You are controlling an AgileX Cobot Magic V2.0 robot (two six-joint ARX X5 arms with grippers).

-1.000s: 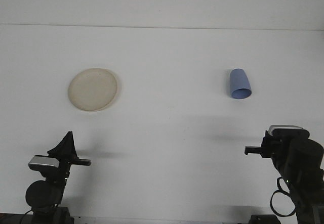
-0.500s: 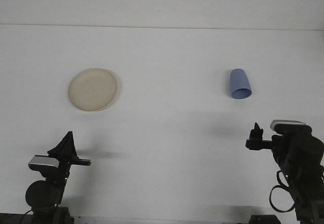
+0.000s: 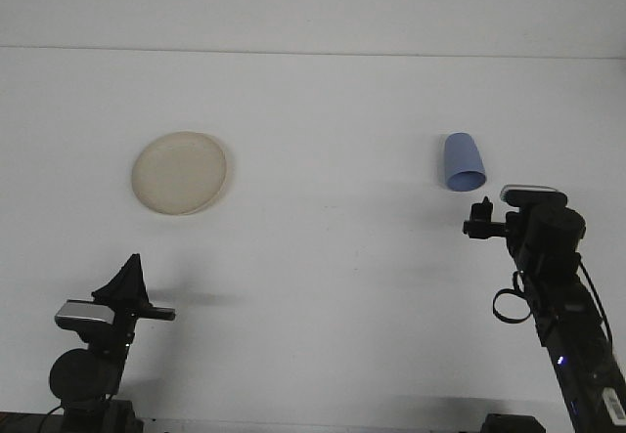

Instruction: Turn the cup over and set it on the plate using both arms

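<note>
A blue cup (image 3: 463,162) lies on its side on the white table at the right, its open mouth facing toward me. A beige round plate (image 3: 180,172) rests flat at the left. My right gripper (image 3: 480,215) hovers just below and slightly right of the cup, a short gap apart from it. My left gripper (image 3: 127,281) stays low near the front left corner, well below the plate. Both grippers appear dark and small, so whether their fingers are apart is unclear.
The white table (image 3: 323,257) runs to a back edge against a pale wall. The right arm's dark body and a looped cable (image 3: 514,306) reach up from the front right corner.
My right arm has risen and reached forward toward the cup, its gripper moving from near the front edge to just below the cup. The left arm, cup and plate have stayed still.
</note>
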